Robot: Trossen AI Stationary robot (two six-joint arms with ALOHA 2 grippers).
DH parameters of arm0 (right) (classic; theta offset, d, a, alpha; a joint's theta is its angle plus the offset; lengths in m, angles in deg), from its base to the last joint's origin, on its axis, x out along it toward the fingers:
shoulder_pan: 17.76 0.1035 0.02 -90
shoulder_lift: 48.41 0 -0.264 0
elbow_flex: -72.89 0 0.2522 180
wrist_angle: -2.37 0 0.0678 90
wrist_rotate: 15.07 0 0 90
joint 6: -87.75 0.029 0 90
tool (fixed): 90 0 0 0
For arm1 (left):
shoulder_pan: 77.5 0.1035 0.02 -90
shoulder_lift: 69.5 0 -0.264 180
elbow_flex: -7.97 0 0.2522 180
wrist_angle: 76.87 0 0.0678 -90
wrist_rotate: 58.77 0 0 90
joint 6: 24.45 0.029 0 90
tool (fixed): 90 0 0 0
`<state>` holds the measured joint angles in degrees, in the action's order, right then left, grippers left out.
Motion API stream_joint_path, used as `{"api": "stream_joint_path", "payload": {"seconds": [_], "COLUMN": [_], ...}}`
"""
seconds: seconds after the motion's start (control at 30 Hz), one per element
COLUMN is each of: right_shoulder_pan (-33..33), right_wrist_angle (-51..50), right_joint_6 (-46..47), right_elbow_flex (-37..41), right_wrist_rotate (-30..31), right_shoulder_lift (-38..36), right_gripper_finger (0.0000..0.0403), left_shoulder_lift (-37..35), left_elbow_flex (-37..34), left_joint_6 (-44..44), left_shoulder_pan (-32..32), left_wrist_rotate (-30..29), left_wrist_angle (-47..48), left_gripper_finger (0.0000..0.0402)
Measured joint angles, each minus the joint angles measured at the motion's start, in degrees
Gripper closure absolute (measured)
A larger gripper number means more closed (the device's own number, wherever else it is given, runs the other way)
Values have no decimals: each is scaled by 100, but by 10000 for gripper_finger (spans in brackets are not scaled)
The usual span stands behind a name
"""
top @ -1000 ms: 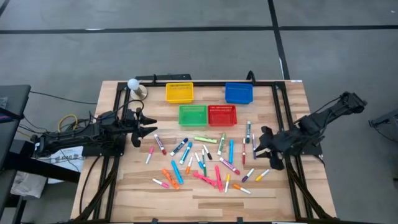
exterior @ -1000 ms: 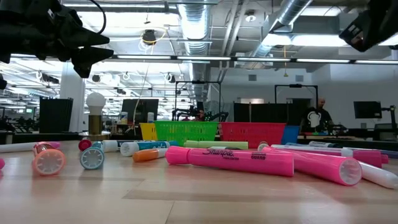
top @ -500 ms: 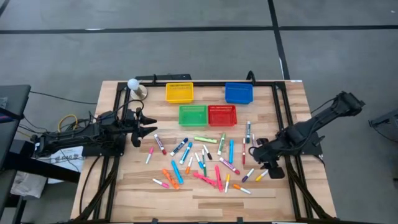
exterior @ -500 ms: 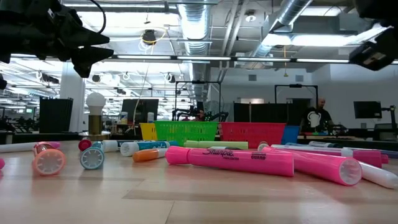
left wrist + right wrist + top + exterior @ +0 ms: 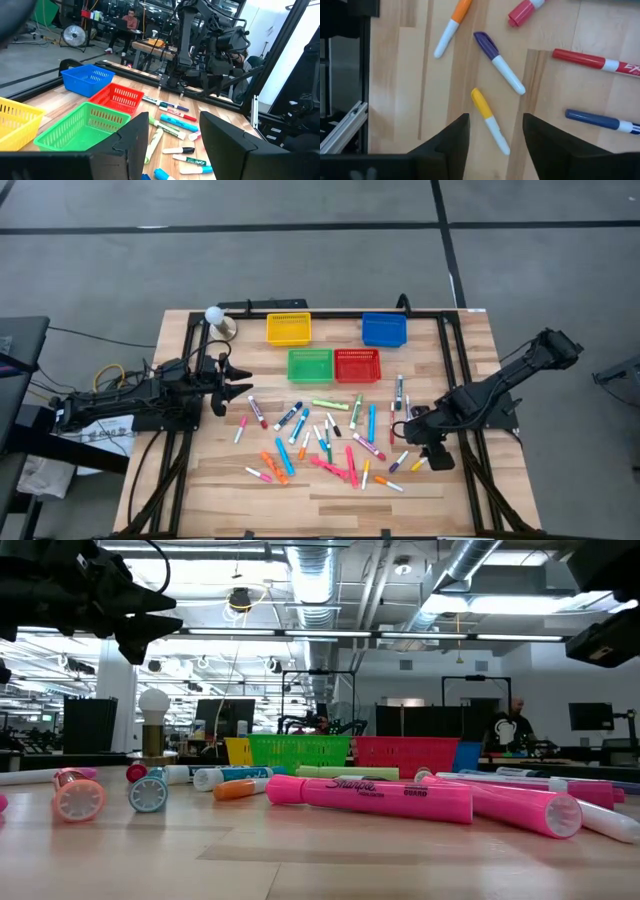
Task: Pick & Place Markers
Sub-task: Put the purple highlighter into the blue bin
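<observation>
While roughly thirty short coloured markers [image 5: 325,438] litter the table, four mesh baskets [image 5: 333,364] stand behind; both grippers, left [image 5: 243,387] and right [image 5: 495,131], gape empty.

The right arm has swung toward the table's front and dropped lower, its gripper [image 5: 418,442] now over the yellow-capped marker [image 5: 490,120] and purple-capped marker [image 5: 499,62], fingers [image 5: 451,145] spread apart either side of the yellow one.

table [image 5: 470,490]: wood | on it: markers [image 5: 330,442], four baskets [image 5: 310,364]
</observation>
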<state>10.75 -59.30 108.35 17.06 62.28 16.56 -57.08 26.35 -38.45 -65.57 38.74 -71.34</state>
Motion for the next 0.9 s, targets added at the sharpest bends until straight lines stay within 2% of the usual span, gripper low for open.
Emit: {"api": "stream_joint_path", "payload": {"seconds": [0.23, 0.43, 0.53, 0.9], "right_shoulder_pan": [196, 585, 723, 828], "right_wrist_angle": [60, 113, 257, 699], "right_joint_6": [-13, -11, -11, -9], "right_elbow_flex": [38, 320, 420, 1134], "right_wrist_rotate": [-71, -18, 217, 399], "right_shoulder_lift": [-1, -1, -1, -1], "right_gripper_finger": [198, 195, 195, 195], "left_shoulder_lift": [0, 0, 0, 0], "left_elbow_flex": [-1, 0, 0, 0], "left_joint_6": [0, 0, -1, 0], "left_shoulder_pan": [0, 1, -1, -1], "left_wrist_rotate": [1, -1, -1, -1], "left_wrist_angle": [0, 0, 0, -1], "left_gripper_finger": [225, 225, 225, 225]}}
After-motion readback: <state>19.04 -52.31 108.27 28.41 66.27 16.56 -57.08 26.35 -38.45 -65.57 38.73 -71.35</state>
